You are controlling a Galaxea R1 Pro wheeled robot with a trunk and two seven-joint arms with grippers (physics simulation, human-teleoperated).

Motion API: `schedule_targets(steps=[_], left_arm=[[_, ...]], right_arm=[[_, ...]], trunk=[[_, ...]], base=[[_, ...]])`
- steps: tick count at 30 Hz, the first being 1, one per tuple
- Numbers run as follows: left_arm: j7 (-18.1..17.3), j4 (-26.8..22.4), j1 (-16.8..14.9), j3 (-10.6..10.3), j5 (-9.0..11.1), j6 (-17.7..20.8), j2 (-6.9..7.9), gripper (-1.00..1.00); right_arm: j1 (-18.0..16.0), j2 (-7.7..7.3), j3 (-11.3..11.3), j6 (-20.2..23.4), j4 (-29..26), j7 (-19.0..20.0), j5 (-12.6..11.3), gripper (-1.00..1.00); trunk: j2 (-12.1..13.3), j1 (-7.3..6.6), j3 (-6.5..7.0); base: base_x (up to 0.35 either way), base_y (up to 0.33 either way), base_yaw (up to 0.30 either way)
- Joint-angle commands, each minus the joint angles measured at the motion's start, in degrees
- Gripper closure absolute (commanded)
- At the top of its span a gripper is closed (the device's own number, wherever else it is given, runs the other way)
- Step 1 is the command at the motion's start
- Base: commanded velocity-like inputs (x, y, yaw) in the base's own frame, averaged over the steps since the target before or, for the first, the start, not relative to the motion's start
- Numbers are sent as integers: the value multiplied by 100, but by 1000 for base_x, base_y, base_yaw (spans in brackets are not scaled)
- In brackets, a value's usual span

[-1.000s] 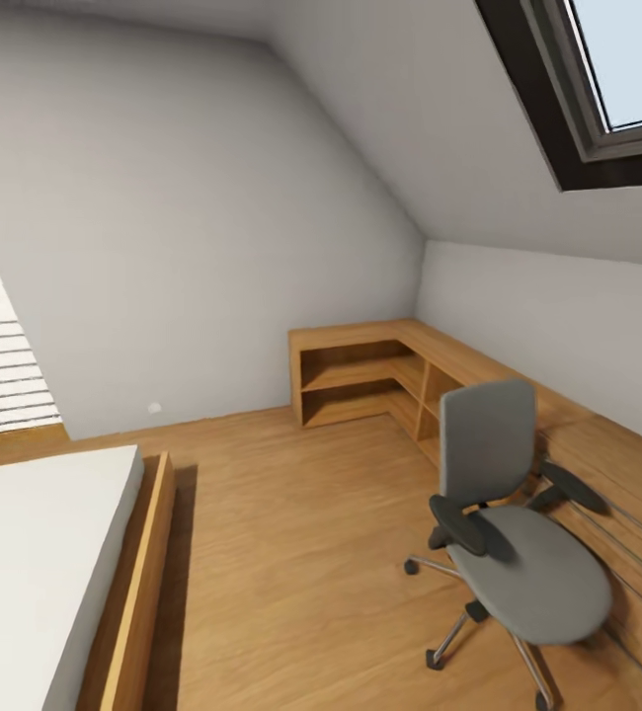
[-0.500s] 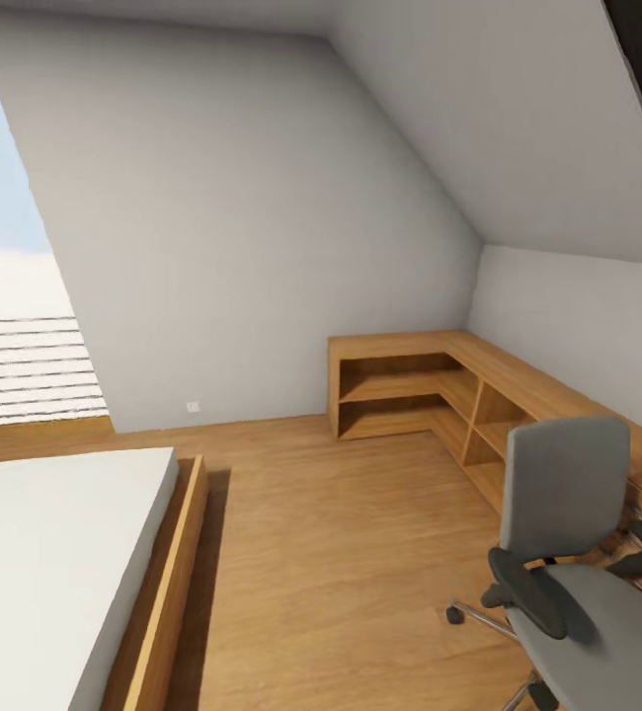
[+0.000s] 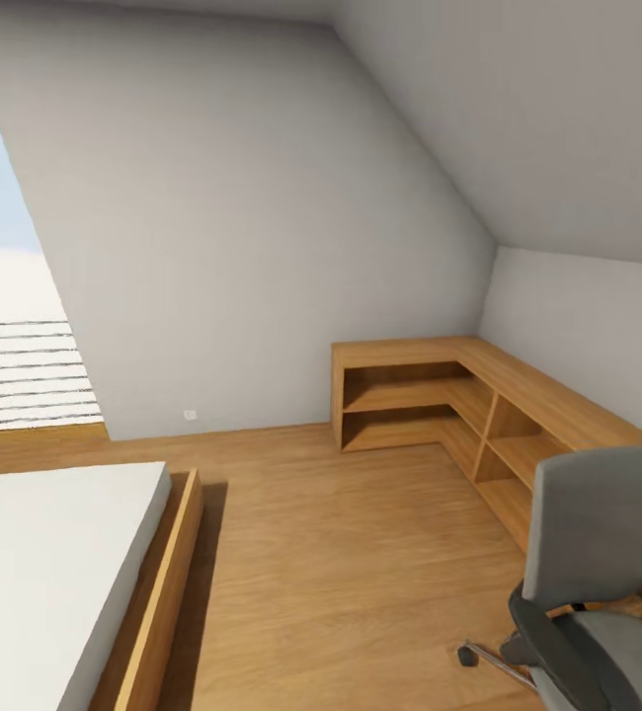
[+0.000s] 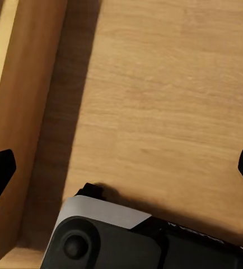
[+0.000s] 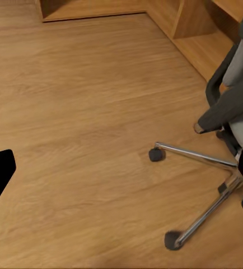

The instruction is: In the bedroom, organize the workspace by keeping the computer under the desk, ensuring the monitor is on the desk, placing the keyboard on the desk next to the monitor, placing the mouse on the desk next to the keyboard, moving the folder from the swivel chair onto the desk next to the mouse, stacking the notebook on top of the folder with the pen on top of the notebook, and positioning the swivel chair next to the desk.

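step in hand: looks like the robot is on its way through the bedroom, hunting for the desk stuff, nothing in hand, so this is really about steering and looking

swivel chair: grey seat and back with black armrests, sitting just beside the corner shelf unit; in the right wrist view the chair is off past one fingertip, its chrome legs and castors spread on the floor ahead of the fingers; can't see the whole seat, so can't tell if the folder is on it

left gripper: fingers spread wide, dark tips at opposite edges of the view, only floor between them; the wooden bed frame runs close alongside one fingertip

right gripper: also released, tips far apart, nothing between them but floorboards

bed: white mattress, low wood frame, on the left arm's side

other task things: no desk, monitor, keyboard or folder to point at here

how to do it well: I'd keep both arms tucked, mind the bed frame next to the left fingers and the chair castors near the right ones, and get the seat properly in view before reaching for anything

risk: clipping a castor would probably roll the chair away
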Motion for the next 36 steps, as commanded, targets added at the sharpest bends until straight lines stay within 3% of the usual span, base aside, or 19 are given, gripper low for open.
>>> schedule_targets(steps=[1,9,27,36], left_arm=[[36,-6,-7,-49,38,-25,5,-100],[33,-6,-7,-51,37,-25,2,-100],[31,-6,-7,-58,37,-27,2,-100],[30,-6,-7,-58,31,-27,-5,-100]], right_arm=[[-6,-3,49,-10,10,-33,-19,-100],[-6,-6,49,-10,10,-33,-11,-100],[-6,-15,49,14,10,-33,-10,-100],[-6,-15,50,16,10,-32,-2,-100]], trunk=[[-9,6,-11],[-9,6,-11],[-9,6,-11],[-9,6,-11]], base=[[329,-72,0],[329,-74,78],[329,-57,266],[329,-1,57]])
